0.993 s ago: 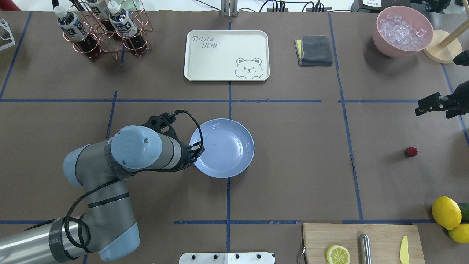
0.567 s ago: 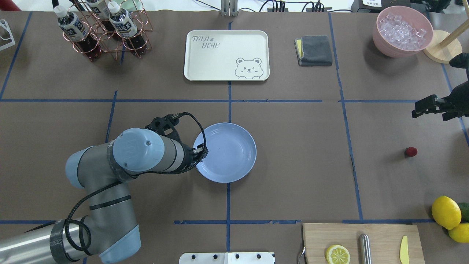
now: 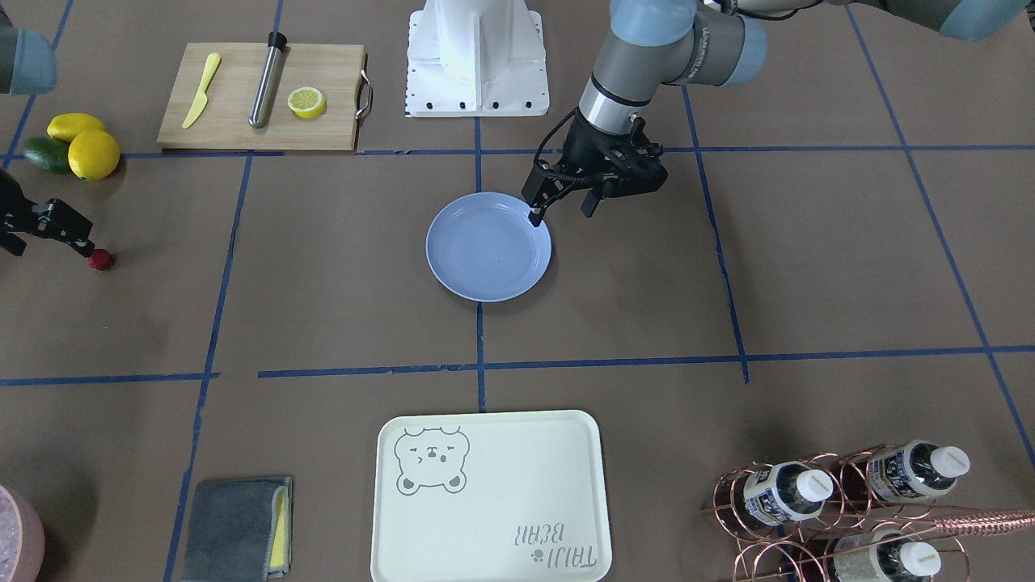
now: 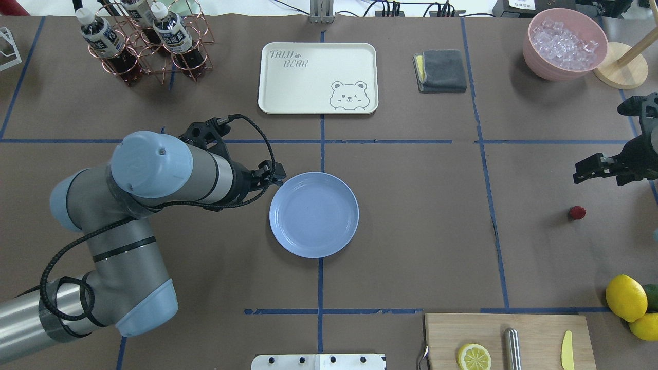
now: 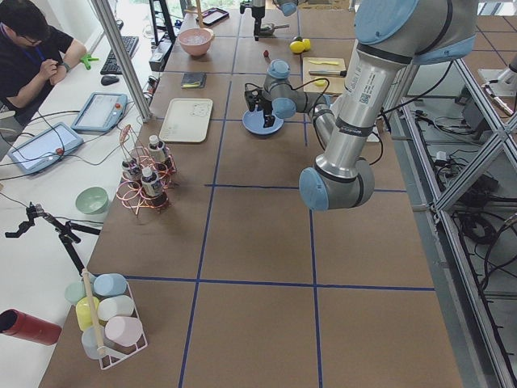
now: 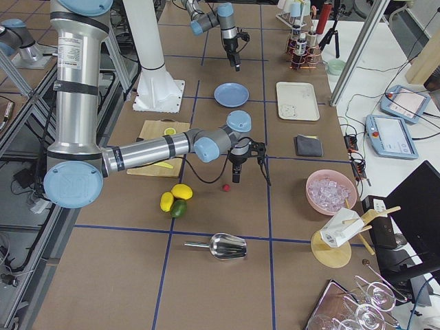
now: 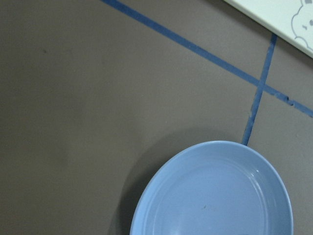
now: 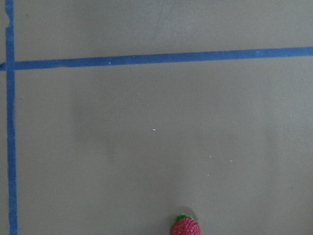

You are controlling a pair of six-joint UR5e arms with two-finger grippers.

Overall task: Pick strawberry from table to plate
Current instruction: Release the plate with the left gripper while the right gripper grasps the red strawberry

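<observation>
The strawberry [image 4: 577, 212] lies small and dark red on the brown table [image 4: 411, 205] at the right, and it shows at the bottom edge of the right wrist view [image 8: 186, 227]. My right gripper [image 6: 250, 177] hovers open just beyond it, one finger [image 4: 586, 170] up and right of the berry. Near the table's middle the light-blue plate [image 4: 313, 214] lies flat with nothing in it. My left gripper [image 3: 562, 208] stands open at the plate's rim [image 3: 543, 230], one fingertip just over the edge, holding nothing.
Two lemons [image 4: 625, 297] and an avocado [image 4: 652, 295] sit near the strawberry, beside a cutting board [image 4: 509, 339] with a lemon half. A cream bear tray [image 4: 318, 77], a grey cloth [image 4: 440, 70], an ice bowl [image 4: 565, 43] and a bottle rack [image 4: 144, 41] line the far side.
My left gripper has let go of the plate's rim and risen above it. The plate has settled flat. My right gripper has moved closer to the strawberry.
</observation>
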